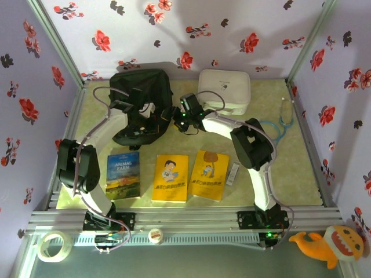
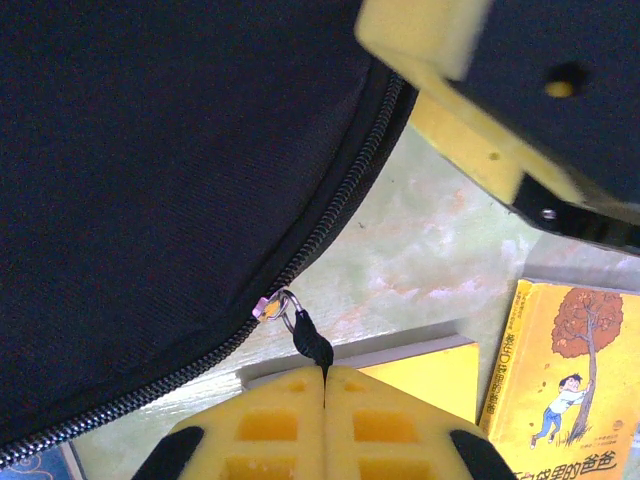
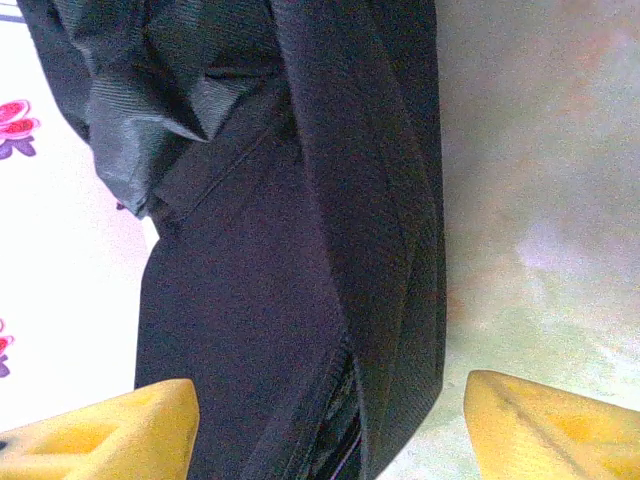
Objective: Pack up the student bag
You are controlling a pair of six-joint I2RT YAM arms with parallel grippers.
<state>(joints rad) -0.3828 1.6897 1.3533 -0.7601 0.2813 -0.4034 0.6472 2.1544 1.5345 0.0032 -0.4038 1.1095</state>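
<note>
Student bag [image 1: 145, 81] beside case [image 1: 224, 90] (books [image 1: 170, 177] near)

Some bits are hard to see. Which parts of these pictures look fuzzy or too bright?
Top external: even light, faint shadows on the back wall. Left wrist: the zipper pull is crisp, the yellow pad in the top corner is blurry. Right wrist: the student bag is sharp, the flowered wall glares white.

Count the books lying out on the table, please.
3, in a row at the front: Animal Farm on the left, a yellow book in the middle, an orange-yellow book on the right. Any inside the student bag would be hidden.
</note>
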